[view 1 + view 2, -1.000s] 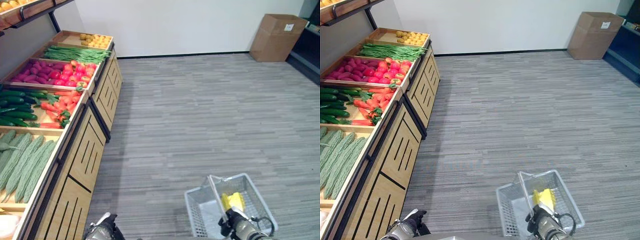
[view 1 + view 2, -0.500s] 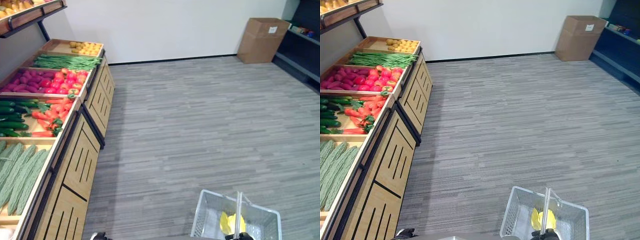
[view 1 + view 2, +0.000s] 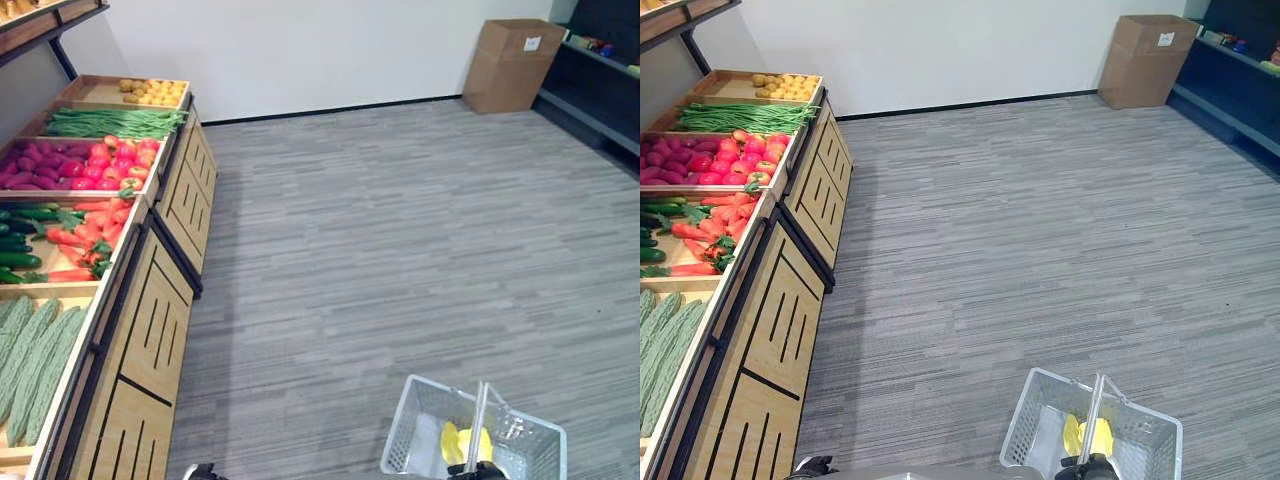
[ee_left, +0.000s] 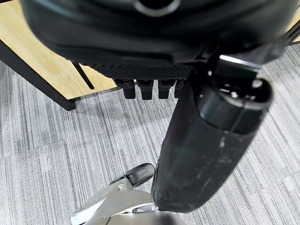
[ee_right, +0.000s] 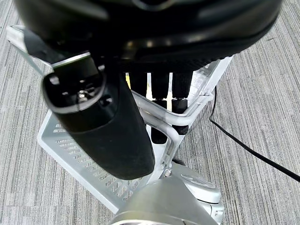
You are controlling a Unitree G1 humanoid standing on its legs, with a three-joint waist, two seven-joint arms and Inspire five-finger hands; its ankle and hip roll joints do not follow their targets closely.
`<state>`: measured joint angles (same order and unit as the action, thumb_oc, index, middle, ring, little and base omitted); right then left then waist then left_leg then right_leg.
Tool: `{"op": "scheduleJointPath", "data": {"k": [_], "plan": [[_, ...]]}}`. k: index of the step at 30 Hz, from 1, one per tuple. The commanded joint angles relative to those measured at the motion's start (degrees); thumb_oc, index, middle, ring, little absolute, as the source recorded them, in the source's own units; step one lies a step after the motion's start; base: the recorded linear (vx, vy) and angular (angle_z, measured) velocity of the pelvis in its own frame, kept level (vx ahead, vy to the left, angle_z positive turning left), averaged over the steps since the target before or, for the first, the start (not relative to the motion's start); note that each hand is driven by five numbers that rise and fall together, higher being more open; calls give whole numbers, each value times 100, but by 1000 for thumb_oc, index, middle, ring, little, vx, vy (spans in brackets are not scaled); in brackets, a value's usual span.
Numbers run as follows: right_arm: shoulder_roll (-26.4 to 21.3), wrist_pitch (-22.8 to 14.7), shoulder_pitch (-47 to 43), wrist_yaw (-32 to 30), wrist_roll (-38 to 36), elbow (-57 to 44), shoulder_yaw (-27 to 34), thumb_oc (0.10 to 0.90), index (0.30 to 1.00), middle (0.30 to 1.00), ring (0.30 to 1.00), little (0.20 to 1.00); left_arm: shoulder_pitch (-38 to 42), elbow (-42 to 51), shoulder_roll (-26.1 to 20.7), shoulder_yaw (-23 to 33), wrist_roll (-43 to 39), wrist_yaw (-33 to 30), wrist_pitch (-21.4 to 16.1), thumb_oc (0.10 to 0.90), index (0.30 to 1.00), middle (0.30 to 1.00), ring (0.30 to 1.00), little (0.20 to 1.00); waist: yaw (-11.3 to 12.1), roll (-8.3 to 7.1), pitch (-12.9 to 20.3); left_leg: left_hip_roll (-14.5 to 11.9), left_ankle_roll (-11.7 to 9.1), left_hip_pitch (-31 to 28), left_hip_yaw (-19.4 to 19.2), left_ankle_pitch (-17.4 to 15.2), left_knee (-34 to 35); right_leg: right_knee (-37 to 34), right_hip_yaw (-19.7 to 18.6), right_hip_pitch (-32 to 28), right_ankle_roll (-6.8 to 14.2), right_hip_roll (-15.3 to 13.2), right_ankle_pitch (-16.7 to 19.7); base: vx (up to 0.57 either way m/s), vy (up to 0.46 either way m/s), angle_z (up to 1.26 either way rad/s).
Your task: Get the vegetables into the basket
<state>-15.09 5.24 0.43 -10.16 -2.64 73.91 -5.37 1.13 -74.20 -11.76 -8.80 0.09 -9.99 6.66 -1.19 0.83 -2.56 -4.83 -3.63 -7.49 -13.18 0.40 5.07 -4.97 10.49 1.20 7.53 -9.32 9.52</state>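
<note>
A light grey plastic basket (image 3: 425,420) hangs low at my right side, and a yellow item (image 3: 462,443) lies in it. My right hand (image 5: 110,126) is shut on the basket's handle (image 5: 161,123), its fingers (image 5: 159,89) curled over the bar. The vegetables lie in wooden crates along the left: bitter gourds (image 3: 35,350), cucumbers (image 3: 20,248), carrots, tomatoes (image 3: 118,160) and green beans (image 3: 110,122). My left hand (image 4: 211,140) hangs beside the wooden stand (image 4: 42,61), fingers relaxed and holding nothing.
Further crates hold purple sweet potatoes (image 3: 35,160) and potatoes (image 3: 150,92). A cardboard box (image 3: 515,65) stands by the far wall, next to a dark shelf (image 3: 600,95) on the right. Grey striped floor (image 3: 400,230) stretches wide between the stand and that shelf.
The camera has shifted, so the stand sits further left in view. The basket has turned in my right hand, its handle now running lengthwise. My left hand is still at the view's lower edge.
</note>
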Motion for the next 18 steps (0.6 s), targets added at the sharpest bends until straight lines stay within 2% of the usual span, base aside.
{"op": "scheduleJointPath", "data": {"k": [1, 6, 9, 11, 12, 14, 18], "plan": [[45, 35, -291, 4, 95, 344, -147, 400, 300, 300, 300, 300, 306, -244, 25, 171, 103, -35, -21, 900, 1000, 1000, 1000, 1000, -59, -260, -260, 513, 267, 259, 503, -126, -54, 222, -232, -268, 157, 117, -650, 15, 113, -1], [31, 42, -309, 16, 39, 295, -86, 400, 300, 300, 300, 300, 366, -203, -3, 114, 152, -13, -21, 900, 1000, 1000, 1000, 1000, -60, -283, -325, 596, 368, 309, 499, -211, -146, 504, -308, -139, 198, 12, -712, 20, 105, -1], [-10, 51, -364, 59, 102, 222, -120, 400, 300, 300, 300, 300, 456, -102, -59, 9, 279, 24, -25, 900, 1000, 1000, 1000, 1000, -60, -274, -493, 671, 506, 337, 488, -342, -293, 1254, -376, 187, 249, -86, -825, 1, 138, -10], [-20, 44, -399, 55, 62, 151, -90, 400, 300, 300, 300, 300, 499, -40, -90, -7, 308, 15, -19, 900, 1000, 1000, 1000, 1000, -67, -267, -630, 695, 569, 303, 429, -402, -338, 1757, -402, 481, 295, -158, -689, 23, 147, -10], [-21, 32, -402, 59, 23, 138, -65, 400, 300, 300, 300, 300, 502, -43, -102, 9, 303, 15, -27, 900, 1000, 1000, 1000, 1000, -89, -256, -741, 725, 619, 243, 405, -435, -363, 2103, -417, 657, 318, -225, -467, 36, 126, -6], [0, 25, -395, 44, -86, 122, 0, 400, 300, 300, 300, 300, 500, -64, -108, 31, 276, 23, -16, 900, 1000, 1000, 1000, 1000, -89, -241, -779, 717, 627, 182, 395, -471, -356, 2308, -371, 815, 289, -220, -460, 114, 91, -13], [-12, -6, -403, 39, -118, 85, -12, 400, 300, 300, 300, 300, 506, -34, -138, 20, 289, 25, -35, 900, 1000, 1000, 1000, 1000, -135, -307, -809, 766, 564, 67, 472, -567, -328, 1595, -262, 1012, 284, -191, -286, 172, -4, -2]]}}
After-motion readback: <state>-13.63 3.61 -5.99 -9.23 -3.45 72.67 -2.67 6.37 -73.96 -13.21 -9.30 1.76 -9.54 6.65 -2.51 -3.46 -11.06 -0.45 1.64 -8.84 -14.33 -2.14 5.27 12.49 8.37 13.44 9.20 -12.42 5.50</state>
